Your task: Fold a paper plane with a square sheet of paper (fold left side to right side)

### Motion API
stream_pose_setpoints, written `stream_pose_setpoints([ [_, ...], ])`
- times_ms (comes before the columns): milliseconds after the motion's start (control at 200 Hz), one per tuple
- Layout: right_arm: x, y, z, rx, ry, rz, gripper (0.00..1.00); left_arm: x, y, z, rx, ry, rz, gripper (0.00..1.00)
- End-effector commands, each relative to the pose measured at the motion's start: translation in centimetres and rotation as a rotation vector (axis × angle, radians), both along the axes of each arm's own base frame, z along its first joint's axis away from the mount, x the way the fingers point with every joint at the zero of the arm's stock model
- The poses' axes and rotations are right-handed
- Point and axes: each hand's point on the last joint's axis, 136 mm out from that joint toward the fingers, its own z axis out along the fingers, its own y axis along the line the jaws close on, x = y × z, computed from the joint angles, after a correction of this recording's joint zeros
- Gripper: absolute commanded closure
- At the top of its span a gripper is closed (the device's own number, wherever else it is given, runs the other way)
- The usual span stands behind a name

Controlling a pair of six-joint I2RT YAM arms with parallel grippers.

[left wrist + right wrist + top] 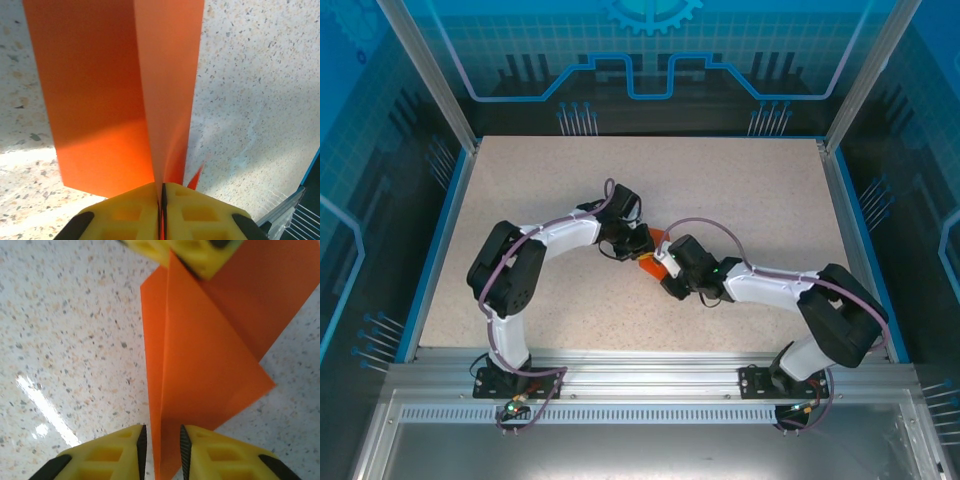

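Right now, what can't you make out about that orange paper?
Top view: paper tiny, mostly hidden under left gripper and right gripper; folds unreadable.
Left wrist view: paper's far end cut off by top edge.
Right wrist view: left gripper blurred, cropped at top; paper's near tip past bottom edge.

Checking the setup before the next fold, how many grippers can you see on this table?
2. The left gripper is shut on one end of the orange paper; the right gripper stands open around its opposite end.
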Motion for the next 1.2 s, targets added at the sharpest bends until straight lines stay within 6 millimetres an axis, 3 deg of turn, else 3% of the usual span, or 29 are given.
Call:
stream_pose_setpoints([
  [0,0.5,0.5,0.4,0.009,-0.023,0.005,0.71,-0.2,-0.7,0.7,-0.02,0.009,-0.022,0.88],
  [350,1.6,1.6,-0.8,-0.042,-0.027,0.016,0.67,-0.3,-0.7,1.0,-0.018,0.01,-0.026,0.89],
  [495,1.6,1.3,-1.1,-0.053,-0.026,0.006,0.81,-0.4,-0.5,1.2,-0.012,0.005,-0.028,0.86],
  [670,1.0,1.1,-1.4,-0.049,0.01,0.01,0.97,-0.5,0.7,2.5,0.002,-0.029,-0.021,0.68],
  [795,0.6,0.8,-1.5,-0.039,0.034,0.004,1.0,-0.4,2.3,3.9,-0.004,-0.063,0.002,0.57],
  [940,0.3,0.9,-1.5,-0.016,0.061,0.012,1.0,-0.3,3.9,5.2,-0.019,-0.095,0.033,0.38],
  [1070,0.2,1.0,-1.5,-0.008,0.078,0.019,1.0,-0.2,4.9,5.8,-0.05,-0.12,0.075,0.31],
  [1195,0.2,1.1,-1.6,-0.008,0.078,0.022,1.0,-0.4,4.4,5.3,-0.086,-0.104,0.073,0.31],
])
